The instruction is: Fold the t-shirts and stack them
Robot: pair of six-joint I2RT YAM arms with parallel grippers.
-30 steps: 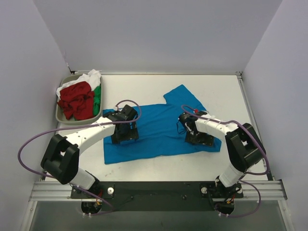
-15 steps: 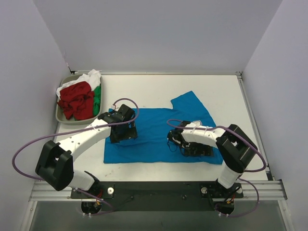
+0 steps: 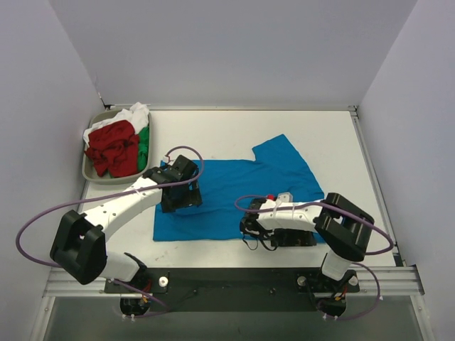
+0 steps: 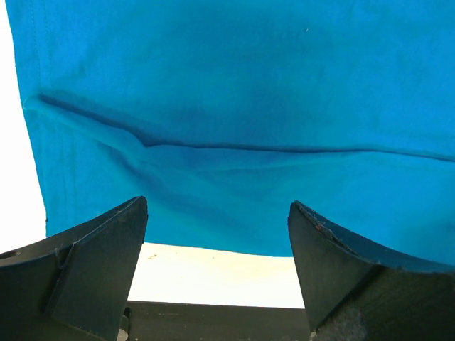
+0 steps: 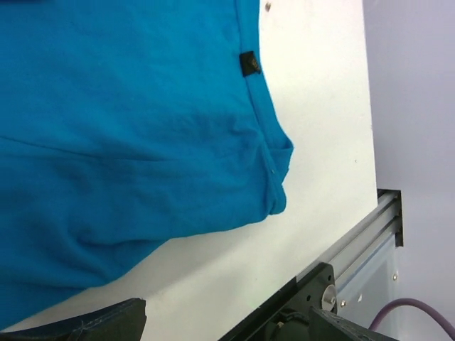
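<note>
**While left end effector (image 4: 217, 213) and right end effector (image 3: 252, 229) stand with jaws apart, blue t-shirt (image 3: 227, 192) lies spread**

The blue t-shirt lies mid-worktop (image 3: 213, 135) under both end effectors, and neither grips it. A grey tray (image 3: 94, 176) just beside its far left corner holds the red t-shirt (image 3: 114, 145), white t-shirt (image 3: 135, 114) and green t-shirt (image 3: 144, 142).

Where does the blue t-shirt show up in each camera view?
Top external: blue t-shirt spread mid-table.
Left wrist: fills the upper frame, hem toward the bottom.
Right wrist: fills the upper left, corner pointing right.
Shared landmark: white table bordering the shirt's hem.
</note>
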